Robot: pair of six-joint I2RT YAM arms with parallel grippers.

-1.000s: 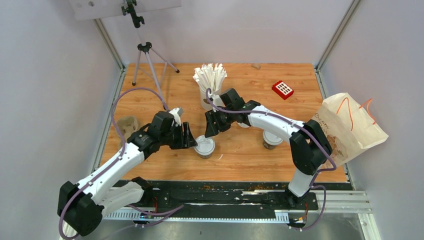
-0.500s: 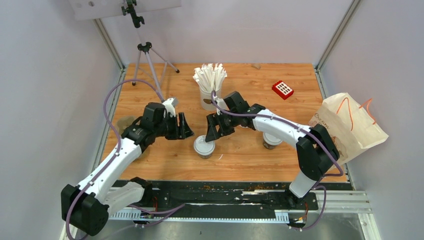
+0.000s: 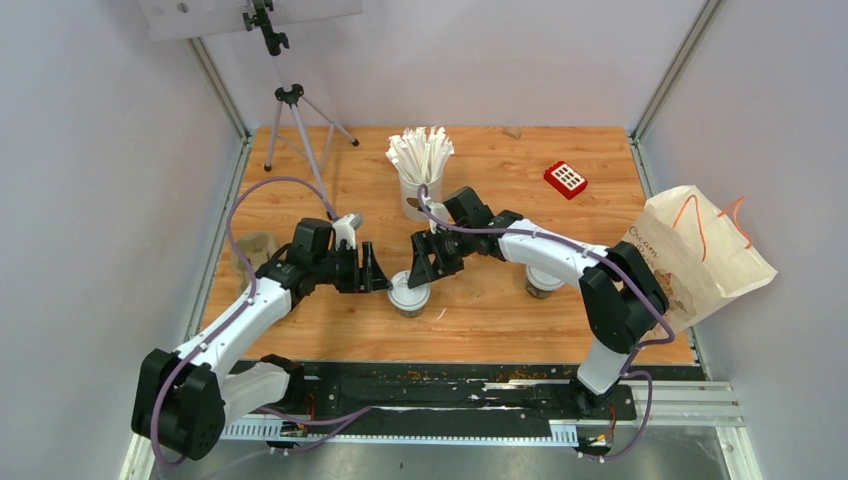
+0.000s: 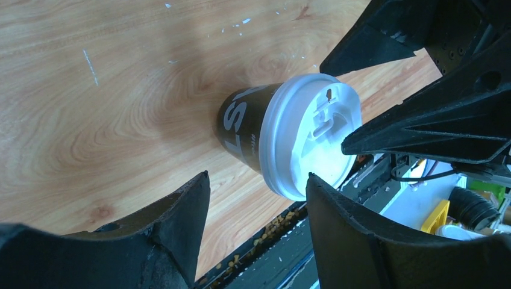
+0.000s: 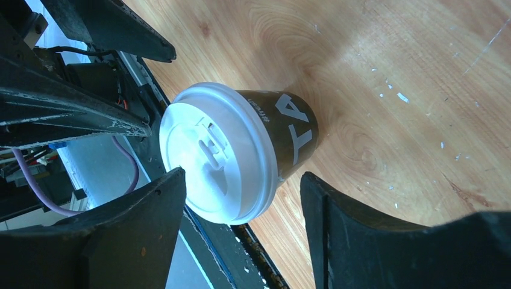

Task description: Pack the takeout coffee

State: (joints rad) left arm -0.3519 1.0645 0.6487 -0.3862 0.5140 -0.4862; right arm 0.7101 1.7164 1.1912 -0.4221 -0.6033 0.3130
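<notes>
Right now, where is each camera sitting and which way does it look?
Top external: high behind the arms, looking down on the table; both arms, left gripper and right gripper show.
Left wrist: on the left arm, looking past its own fingers at the lidded coffee cup; the right gripper's fingers show beyond.
Right wrist: on the right arm, facing that cup from the opposite side, own fingers in front.
Shared: both wrist views see the same cup.
</notes>
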